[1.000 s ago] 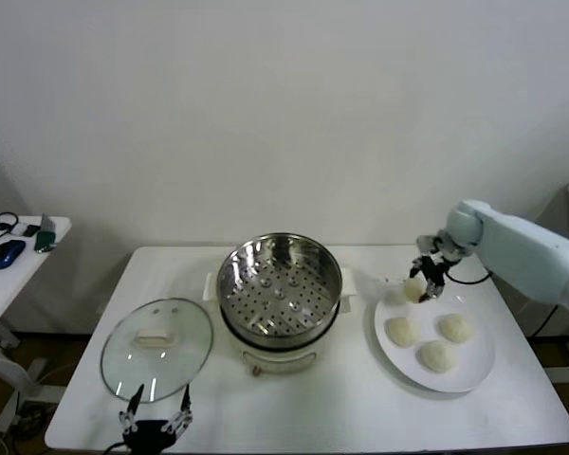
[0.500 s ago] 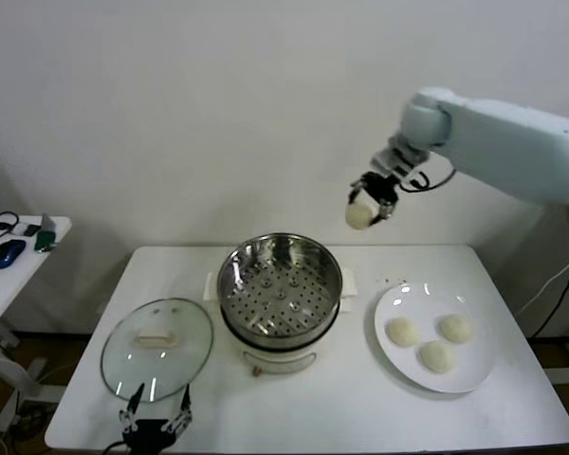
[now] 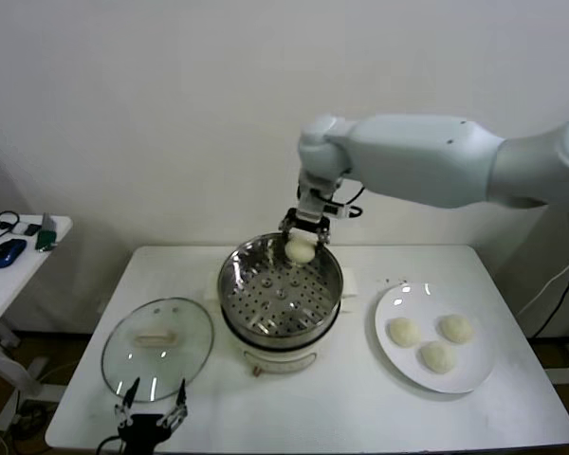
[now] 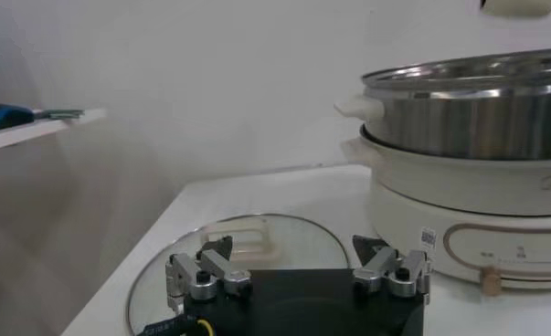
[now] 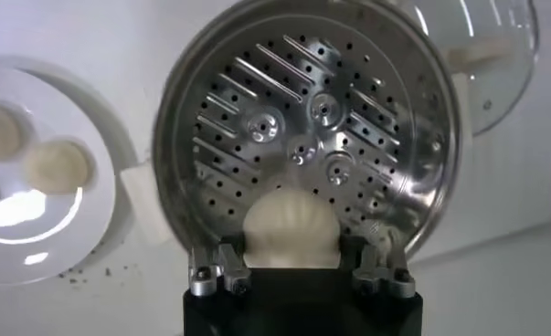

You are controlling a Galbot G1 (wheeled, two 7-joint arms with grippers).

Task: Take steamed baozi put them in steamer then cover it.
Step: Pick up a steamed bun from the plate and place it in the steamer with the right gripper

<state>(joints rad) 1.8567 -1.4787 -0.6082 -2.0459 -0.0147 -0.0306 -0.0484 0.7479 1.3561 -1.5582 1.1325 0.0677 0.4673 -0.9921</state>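
My right gripper [image 3: 302, 239] is shut on a cream-white baozi [image 3: 300, 250] and holds it over the far rim of the steel steamer basket [image 3: 239, 299]. In the right wrist view the held baozi [image 5: 290, 228] sits between the fingers above the perforated bottom of the steamer [image 5: 302, 137]. Three more baozi [image 3: 403, 331] [image 3: 454, 327] [image 3: 436, 355] lie on the white plate [image 3: 474, 374] to the right. The glass cover [image 3: 156, 347] with its cream handle lies flat on the table left of the steamer. My left gripper [image 3: 152, 415] is open, parked at the table's front edge near the cover [image 4: 248, 245].
The steamer sits on a cream-white cooker base [image 3: 275, 360] in the middle of the white table [image 3: 360, 408]. A small side table [image 3: 19, 256] with a mouse and small items stands at the far left. A white wall is behind.
My right arm has swung left from above the plate side, carrying the baozi, and now holds it low over the steamer. The left arm has not moved.
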